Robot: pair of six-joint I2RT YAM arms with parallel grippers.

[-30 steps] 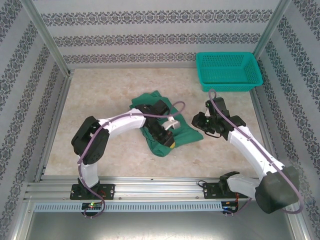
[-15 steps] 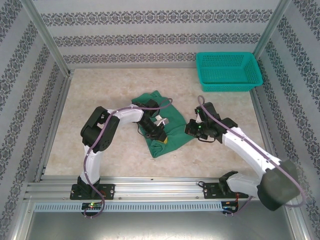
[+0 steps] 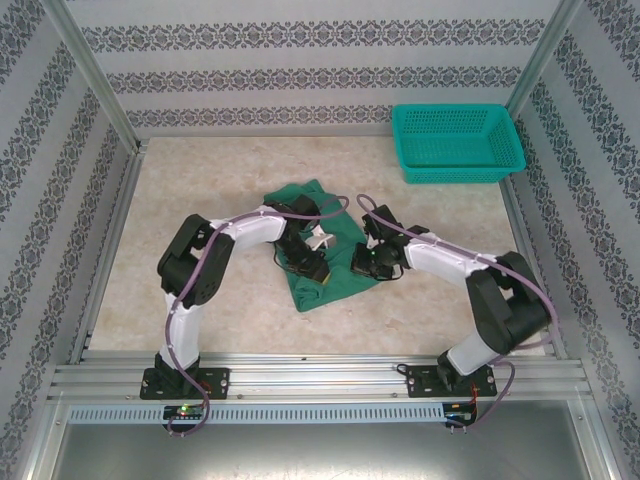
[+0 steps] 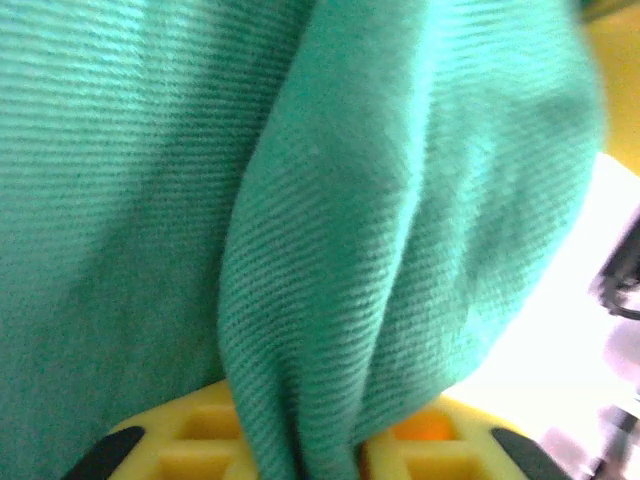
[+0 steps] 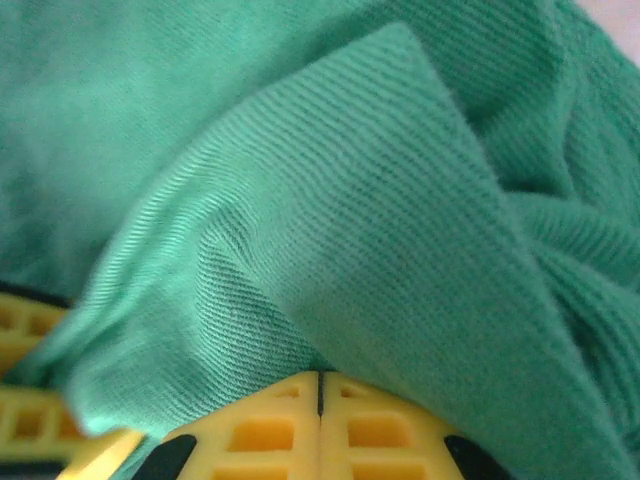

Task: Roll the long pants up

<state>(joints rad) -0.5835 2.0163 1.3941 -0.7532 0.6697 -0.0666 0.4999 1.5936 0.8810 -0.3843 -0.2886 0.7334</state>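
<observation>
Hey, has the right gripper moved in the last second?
Yes. The right gripper has shifted left, farther from the teal basket, over the long pants.

Plain dark green long pants (image 3: 332, 283) of soft cloth are being shown crumpled into a loose, partly folded heap near the middle of the beige table (image 3: 200, 200), tapering toward the near edge. In the left wrist view a finely ribbed fold (image 4: 350, 250) is being held upright; in the right wrist view a flap (image 5: 350, 200) is being tented into a peak.
</observation>
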